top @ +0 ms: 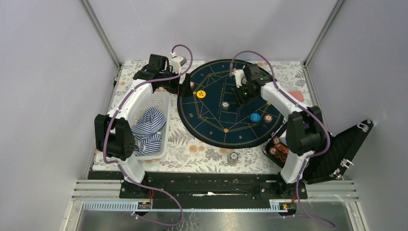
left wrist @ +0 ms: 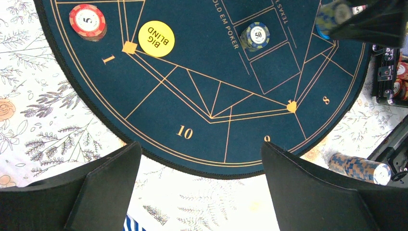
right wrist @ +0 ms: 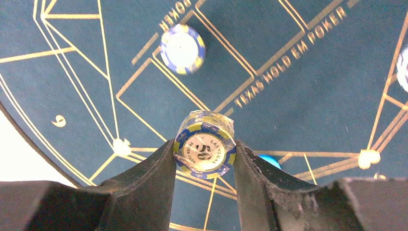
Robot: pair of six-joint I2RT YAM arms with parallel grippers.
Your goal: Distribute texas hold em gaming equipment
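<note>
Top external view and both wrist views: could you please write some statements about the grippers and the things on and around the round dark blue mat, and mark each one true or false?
1. The right gripper is shut on a wrapped blue-and-yellow poker chip stack marked 50. True.
2. The left gripper holds the red poker chip stack marked 5. False: this gripper is open and empty, and the red stack stands on the round dark blue mat.
3. The yellow round disc reading BIG BLIND lies on the mat. True.
4. The striped blue-white cloth lies on the mat. False: it sits in the white plastic basket left of the mat.
</note>
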